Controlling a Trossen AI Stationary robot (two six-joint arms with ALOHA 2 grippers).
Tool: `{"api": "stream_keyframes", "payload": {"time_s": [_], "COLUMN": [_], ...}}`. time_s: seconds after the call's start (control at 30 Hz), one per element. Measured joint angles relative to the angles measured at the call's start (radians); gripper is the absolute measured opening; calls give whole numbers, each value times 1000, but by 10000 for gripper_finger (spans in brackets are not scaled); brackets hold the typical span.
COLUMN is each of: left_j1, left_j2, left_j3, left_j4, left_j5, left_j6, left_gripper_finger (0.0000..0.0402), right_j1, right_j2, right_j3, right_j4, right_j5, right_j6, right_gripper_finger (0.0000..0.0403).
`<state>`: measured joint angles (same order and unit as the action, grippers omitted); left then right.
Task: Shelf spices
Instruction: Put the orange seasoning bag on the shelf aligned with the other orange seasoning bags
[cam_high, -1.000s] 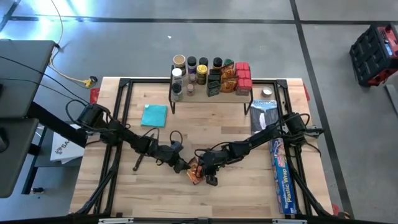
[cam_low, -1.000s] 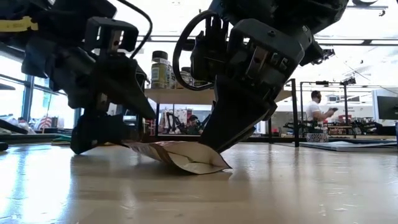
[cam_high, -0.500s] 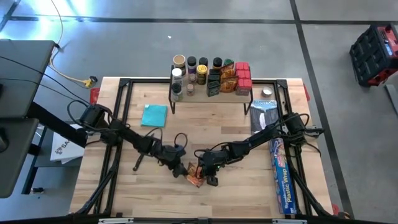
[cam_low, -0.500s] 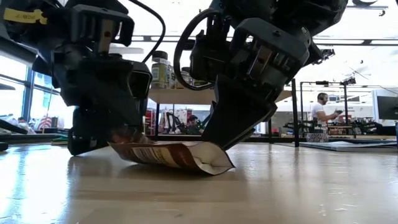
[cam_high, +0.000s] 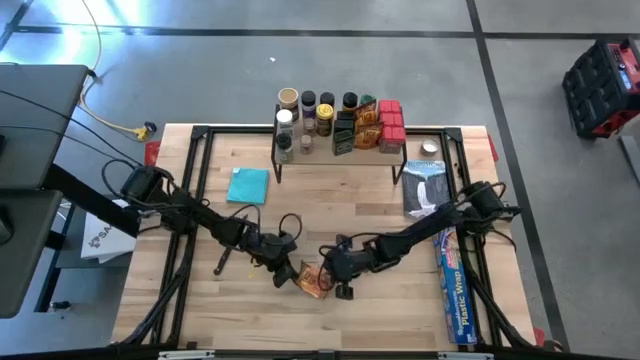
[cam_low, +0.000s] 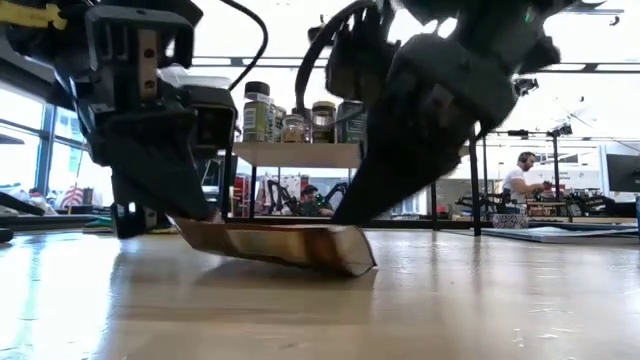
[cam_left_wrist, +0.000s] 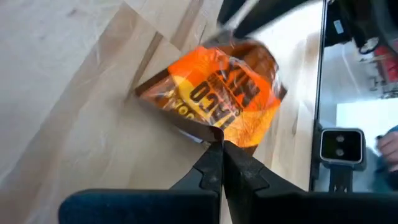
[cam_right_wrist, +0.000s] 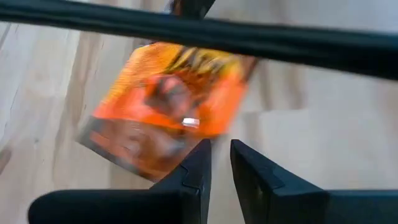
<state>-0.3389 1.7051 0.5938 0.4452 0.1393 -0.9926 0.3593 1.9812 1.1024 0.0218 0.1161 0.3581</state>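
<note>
An orange spice packet (cam_high: 316, 281) lies near the table's front middle, between my two grippers. My left gripper (cam_high: 293, 273) is shut on the end of the packet (cam_left_wrist: 217, 93) that faces the table's left edge. My right gripper (cam_high: 334, 274) stands at the packet's other end, its fingers a narrow gap apart with bare table between them (cam_right_wrist: 219, 155). The shelf (cam_high: 322, 152) stands at the far middle of the table and carries several jars, tins, red boxes and packets (cam_high: 340, 118). My left gripper pinches the packet's edge (cam_left_wrist: 210, 130) between its two fingers, at their free ends. The fingers come slanting down from the table's left side. That end (cam_low: 195, 226) is raised, and the packet slopes down to its other end (cam_low: 360, 266) on the table. My right gripper has a fingertip (cam_low: 348, 216) right at the packet's lower end; whether it touches, I cannot tell.
A teal cloth (cam_high: 248, 186) lies left of the shelf. A long blue plastic-wrap box (cam_high: 452, 282) lies along the right edge, with a white-and-blue pack (cam_high: 425, 186) and a small round tin (cam_high: 429, 148) beyond it. A person (cam_low: 522, 178) stands in the room behind.
My left gripper has gone toward the packet and shut on its left end, which now stands raised. My right gripper has risen a little and tipped flatter. The packet has turned slightly and now shows its orange face.
</note>
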Motion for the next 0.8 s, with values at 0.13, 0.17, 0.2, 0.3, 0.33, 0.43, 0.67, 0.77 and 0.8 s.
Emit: {"api": "stream_keyframes", "payload": {"time_s": [0.13,0.17,0.2,0.3,0.33,0.43,0.67,0.77,0.8], "left_j1": [1,3,5,5,5,-2,-49,-67,-75], "left_j2": [-68,-90,-112,-174,-191,-224,-236,-237,-237], "left_j3": [2,7,17,68,88,160,314,359,371], "left_j4": [-105,-144,-187,-346,-404,-541,-752,-806,-814], "left_j5": [-31,-46,-59,-107,-120,-155,-274,-315,-326], "left_j6": [63,82,104,187,220,303,430,446,448], "left_gripper_finger": [1,1,1,1,1,1,0,0,0], "right_j1": [14,14,15,9,6,-6,-41,-53,-54], "right_j2": [-85,-104,-118,-148,-154,-150,-138,-138,-138], "right_j3": [0,1,1,1,2,3,3,3,3], "right_j4": [-65,-76,-85,-73,-59,-10,28,92,121], "right_j5": [103,121,138,155,147,105,116,62,32], "right_j6": [-41,-46,-49,-62,-72,-90,-46,-49,-50], "right_gripper_finger": [57,57,57,61,65,89,177,200,203]}}
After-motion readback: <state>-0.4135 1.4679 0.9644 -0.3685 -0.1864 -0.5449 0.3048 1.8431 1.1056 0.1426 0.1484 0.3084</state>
